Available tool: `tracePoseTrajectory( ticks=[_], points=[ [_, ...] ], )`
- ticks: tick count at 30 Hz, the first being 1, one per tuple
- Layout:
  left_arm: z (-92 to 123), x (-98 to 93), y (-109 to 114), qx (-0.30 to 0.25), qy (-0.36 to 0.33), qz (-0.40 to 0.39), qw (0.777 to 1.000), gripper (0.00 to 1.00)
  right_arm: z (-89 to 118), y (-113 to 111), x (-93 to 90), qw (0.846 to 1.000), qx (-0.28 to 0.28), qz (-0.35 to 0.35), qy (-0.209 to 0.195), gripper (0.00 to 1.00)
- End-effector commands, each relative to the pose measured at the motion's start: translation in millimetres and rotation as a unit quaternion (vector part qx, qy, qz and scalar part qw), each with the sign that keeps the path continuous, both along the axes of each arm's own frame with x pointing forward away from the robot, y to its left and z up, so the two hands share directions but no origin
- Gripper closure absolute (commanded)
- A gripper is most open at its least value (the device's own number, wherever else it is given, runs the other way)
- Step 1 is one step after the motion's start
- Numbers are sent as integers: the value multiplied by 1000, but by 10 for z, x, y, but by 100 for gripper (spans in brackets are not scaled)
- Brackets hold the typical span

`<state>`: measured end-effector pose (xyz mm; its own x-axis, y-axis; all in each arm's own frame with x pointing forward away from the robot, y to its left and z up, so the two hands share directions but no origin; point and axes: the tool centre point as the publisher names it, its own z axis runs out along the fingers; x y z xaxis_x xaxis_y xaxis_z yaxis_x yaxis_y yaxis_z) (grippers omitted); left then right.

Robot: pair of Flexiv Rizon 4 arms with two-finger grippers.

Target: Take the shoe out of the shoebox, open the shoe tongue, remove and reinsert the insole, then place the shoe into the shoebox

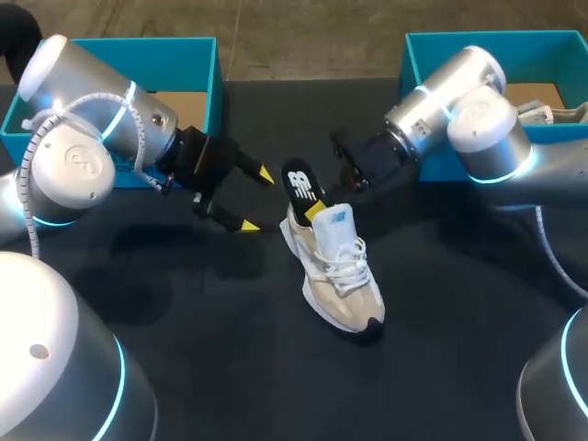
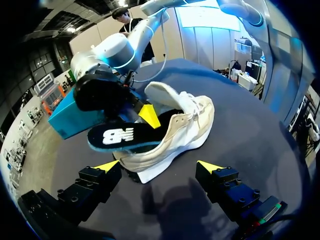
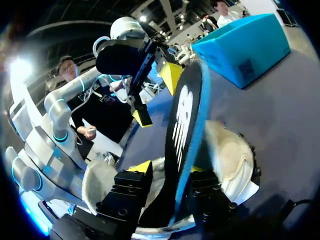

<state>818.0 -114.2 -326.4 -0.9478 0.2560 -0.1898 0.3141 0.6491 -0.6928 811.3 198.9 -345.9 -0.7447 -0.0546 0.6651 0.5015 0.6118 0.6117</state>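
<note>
A cream lace-up shoe (image 1: 344, 285) (image 2: 185, 130) (image 3: 230, 160) lies on the dark table, toe toward me. Its black insole (image 1: 300, 182) (image 2: 120, 137) (image 3: 185, 125) sticks up out of the heel opening, front end inside the shoe. My right gripper (image 1: 312, 204) (image 3: 170, 170) is at the shoe's mouth with the insole between its fingers. The insole lies against one finger and a narrow gap shows at the other, so the gripper is open. My left gripper (image 1: 255, 200) (image 2: 159, 166) (image 3: 156, 95) stands wide open just behind the shoe's heel, holding nothing.
A blue shoebox (image 1: 207, 83) (image 2: 65, 115) stands at the back left behind my left arm. A second blue box (image 1: 432, 55) (image 3: 245, 45) at the back right holds another shoe (image 1: 551, 112). Bare table lies in front of the shoe.
</note>
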Motion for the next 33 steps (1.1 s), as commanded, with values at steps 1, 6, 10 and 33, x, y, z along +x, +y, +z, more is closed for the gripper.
tracePoseTrajectory(
  ticks=[1,6,10,33],
  points=[
    [-10,6,-2,-1,-1,-1,1000,0,93,1,-8,1000,-6,-6,-11,62],
    [-2,0,8,-1,-1,1,1000,0,139,10,57,1000,-4,-4,-22,62],
    [-7,-1,12,-1,0,1,1000,0,133,25,153,1000,-3,4,-28,63],
    [-35,-9,-1,-6,1,2,1000,0,-74,-93,-155,995,-67,47,48,100]
  ],
)
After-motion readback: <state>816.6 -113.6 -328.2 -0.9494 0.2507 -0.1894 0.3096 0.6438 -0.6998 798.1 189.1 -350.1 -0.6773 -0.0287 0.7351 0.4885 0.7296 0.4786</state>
